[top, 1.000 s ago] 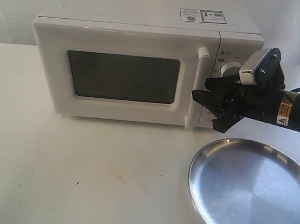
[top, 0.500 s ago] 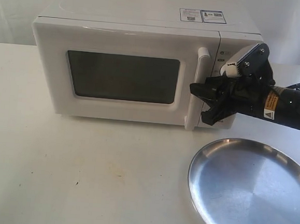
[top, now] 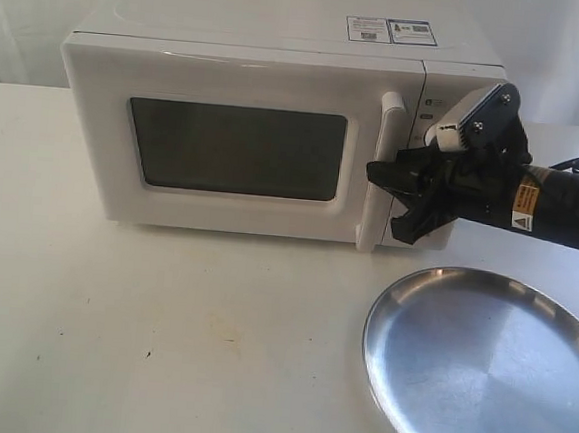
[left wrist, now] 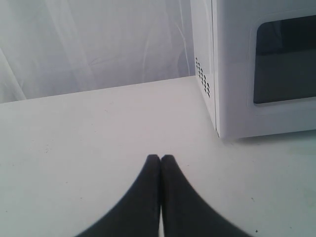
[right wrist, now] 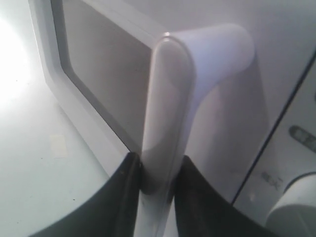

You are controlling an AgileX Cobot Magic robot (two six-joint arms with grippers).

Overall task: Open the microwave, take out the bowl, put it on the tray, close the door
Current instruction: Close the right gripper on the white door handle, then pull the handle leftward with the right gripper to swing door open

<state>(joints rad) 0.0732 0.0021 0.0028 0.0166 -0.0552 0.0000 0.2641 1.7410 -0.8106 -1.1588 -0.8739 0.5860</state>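
**Right fingers clamped on the closed microwave door's handle**

The white microwave door (top: 232, 204) with its dark rectangular window sits flush with the front of the white boxy countertop microwave (top: 251, 68), which stands at the back of the pale worktop (top: 160, 337). The door's tall vertical white bar handle (top: 382, 169) runs down its right edge, just beside the control panel. The right fingers (top: 409, 224) reach in from the right and close on the lower half of this handle. In the right wrist view the two black fingers (right wrist: 123, 197) press against either side of the bar, with no gap showing. A round white knob (right wrist: 296, 212) lies close behind them on the panel.

The large round shiny stainless-steel tray (top: 477, 382) lies on the worktop in front of the microwave's right end, below the right arm and apart from it.

The left fingers (left wrist: 143, 197) are pressed together tip to tip and hold nothing. They are above bare worktop, off the microwave's left side wall.
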